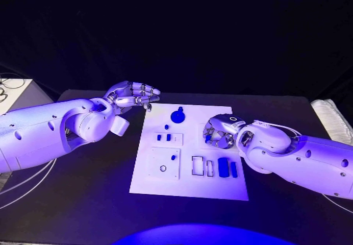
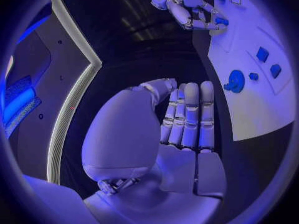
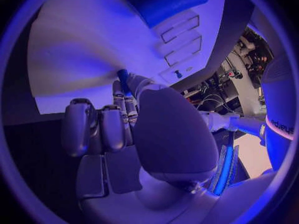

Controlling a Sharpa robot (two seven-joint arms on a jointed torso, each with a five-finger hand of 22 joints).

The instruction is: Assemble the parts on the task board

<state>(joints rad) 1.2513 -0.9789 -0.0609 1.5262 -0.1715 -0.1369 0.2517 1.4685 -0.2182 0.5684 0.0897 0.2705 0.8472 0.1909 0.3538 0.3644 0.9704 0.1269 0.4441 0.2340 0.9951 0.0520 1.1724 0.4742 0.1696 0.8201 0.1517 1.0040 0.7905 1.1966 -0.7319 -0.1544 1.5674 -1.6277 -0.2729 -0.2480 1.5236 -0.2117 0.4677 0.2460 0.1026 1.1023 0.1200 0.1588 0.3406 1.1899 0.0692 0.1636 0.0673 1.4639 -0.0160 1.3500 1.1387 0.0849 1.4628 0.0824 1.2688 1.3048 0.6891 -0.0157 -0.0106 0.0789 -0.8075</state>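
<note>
Board [image 1: 187, 181]: lying flat mid-table [image 1: 286, 109]. Round part [image 1: 177, 116]: sitting near the board's far end. Two small parts [image 1: 164, 137]: sitting side by side below it. Long parts [image 1: 223, 167]: lying beside outlined slots toward the near right. Left hand [image 1: 133, 95]: hovering off the board's far left corner, fingers [image 2: 191, 115] curling in, grasping nothing. Right hand [image 1: 221, 132]: hanging over the board's right side, closing on a small part [image 3: 123, 78] at its fingertips.

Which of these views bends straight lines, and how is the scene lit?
Both wrist views bend them: the task board edge curves in the left wrist view, its slots in the right wrist view. Head view: blue-violet light on the board, dark surroundings, straight edges.
</note>
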